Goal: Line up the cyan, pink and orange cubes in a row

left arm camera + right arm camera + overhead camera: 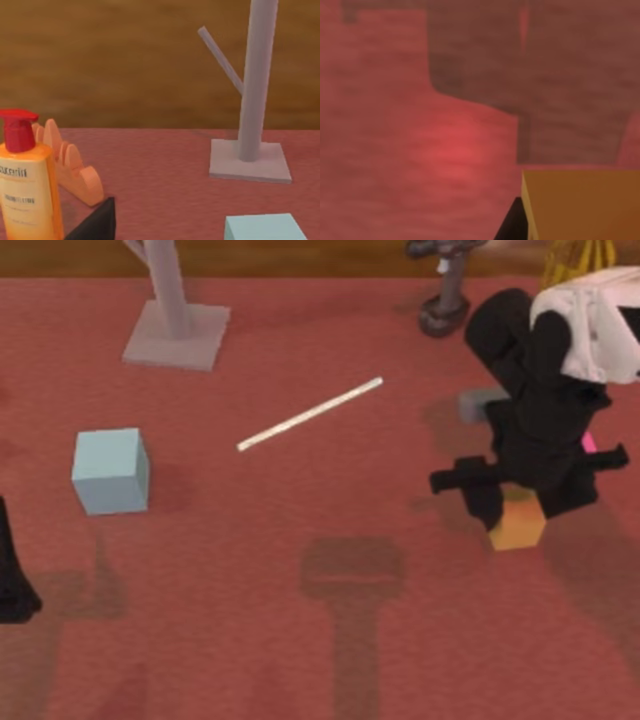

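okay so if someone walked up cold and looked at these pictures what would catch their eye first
First, the black right arm bent over the orange cube at the right of the red table, its tool right at the cube; a sliver of the pink cube peeks out behind the arm. Next, the big cyan cube, alone at the left. The left arm waits parked at the left edge, and a pale stick lies slantwise mid-table.

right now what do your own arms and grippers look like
My right arm, at the table's right side, is matte black and blocky, with a white housing near its upper part. Its black right gripper has flat, dark finger pieces. Of my left arm only a black piece shows at the table's left edge. I can see no cables or markings on either.
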`<state>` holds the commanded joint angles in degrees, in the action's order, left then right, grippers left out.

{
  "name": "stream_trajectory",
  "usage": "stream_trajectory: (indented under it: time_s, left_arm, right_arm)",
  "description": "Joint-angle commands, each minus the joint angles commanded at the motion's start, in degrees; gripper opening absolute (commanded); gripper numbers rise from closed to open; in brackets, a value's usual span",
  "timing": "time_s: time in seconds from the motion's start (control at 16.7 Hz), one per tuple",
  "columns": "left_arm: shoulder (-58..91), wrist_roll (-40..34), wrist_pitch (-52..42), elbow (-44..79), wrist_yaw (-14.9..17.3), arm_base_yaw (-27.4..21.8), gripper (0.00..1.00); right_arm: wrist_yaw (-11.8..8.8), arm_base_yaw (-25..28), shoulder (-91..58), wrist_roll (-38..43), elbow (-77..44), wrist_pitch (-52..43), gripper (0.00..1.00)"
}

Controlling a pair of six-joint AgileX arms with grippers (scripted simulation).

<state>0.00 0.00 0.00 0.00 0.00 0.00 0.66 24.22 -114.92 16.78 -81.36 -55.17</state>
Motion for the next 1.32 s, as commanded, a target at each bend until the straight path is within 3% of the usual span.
stream_trajectory:
  time_s: [0.18,0.54,1.02,1.32]
  left_arm:
    - [0.0,0.0,0.0,0.0,0.0,0.0,1.0]
    - [0.0,0.0,0.0,0.0,0.0,0.0,1.0]
    - [0.0,0.0,0.0,0.0,0.0,0.0,1.0]
    - [0.0,0.0,0.0,0.0,0.0,0.0,1.0]
  right_arm:
    - [-0.01,0.25,2.19,-0.22,-2.93,-4.59,0.0]
    - [0.0,0.73,2.34,0.8,-3.05,-4.99,0.0]
    - [0.71,12.42,6.31,19.62,-1.6,-8.0,0.0]
    - [0.83,14.19,7.23,21.8,-1.25,-8.25,0.0]
